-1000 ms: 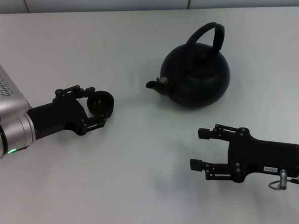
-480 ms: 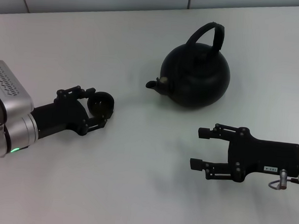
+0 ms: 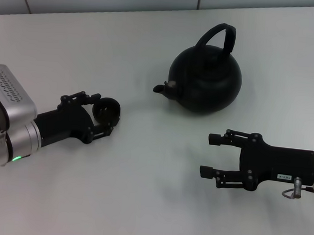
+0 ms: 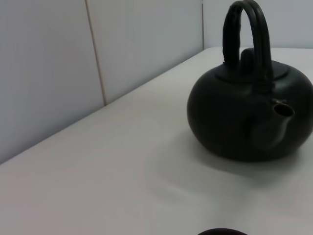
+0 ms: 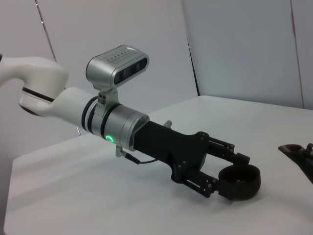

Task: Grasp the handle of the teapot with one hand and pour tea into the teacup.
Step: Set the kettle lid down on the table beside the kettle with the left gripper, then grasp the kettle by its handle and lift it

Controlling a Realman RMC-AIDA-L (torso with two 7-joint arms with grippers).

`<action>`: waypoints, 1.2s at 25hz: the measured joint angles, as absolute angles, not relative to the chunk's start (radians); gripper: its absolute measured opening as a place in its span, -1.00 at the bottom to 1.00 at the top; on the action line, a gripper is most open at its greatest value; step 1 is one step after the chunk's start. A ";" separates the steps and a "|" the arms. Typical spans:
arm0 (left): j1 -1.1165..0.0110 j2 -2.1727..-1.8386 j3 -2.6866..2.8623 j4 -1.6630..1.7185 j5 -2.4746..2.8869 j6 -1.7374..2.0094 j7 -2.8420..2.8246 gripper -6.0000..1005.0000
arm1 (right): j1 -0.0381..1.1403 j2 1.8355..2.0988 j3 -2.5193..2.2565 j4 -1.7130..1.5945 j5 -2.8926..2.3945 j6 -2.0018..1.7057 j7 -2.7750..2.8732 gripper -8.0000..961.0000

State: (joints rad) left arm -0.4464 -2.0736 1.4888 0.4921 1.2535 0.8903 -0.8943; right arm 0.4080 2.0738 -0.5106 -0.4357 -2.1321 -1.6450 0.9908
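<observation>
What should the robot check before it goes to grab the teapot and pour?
1. Teapot upright on the table: ok.
2. Handle standing up and free to grab: ok.
3. Right gripper open, short of the teapot, nothing between its fingers: ok.
4. Left gripper around the teacup, holding it steady: ok, fingers sit on both sides of it.
5. Spout pointing toward the teacup's side: ok.
6. Tea inside the teapot: cannot tell, lid is on.
</observation>
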 joint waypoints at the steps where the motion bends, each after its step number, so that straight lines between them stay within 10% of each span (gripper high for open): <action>1: -0.446 -2.074 1.492 0.492 1.254 0.892 -0.894 0.37 | 0.408 2.074 -0.512 -0.436 -2.132 -1.645 0.991 0.71; 30: -0.214 -2.058 1.212 0.605 1.250 1.231 -0.854 0.71 | 0.373 2.080 -0.184 -0.346 -1.948 -1.605 0.839 0.71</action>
State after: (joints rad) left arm -0.2142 -2.0576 1.2121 0.6050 1.2497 1.2314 -0.8543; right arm 0.3726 2.0801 -0.1845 -0.3457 -1.9481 -1.6054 0.8393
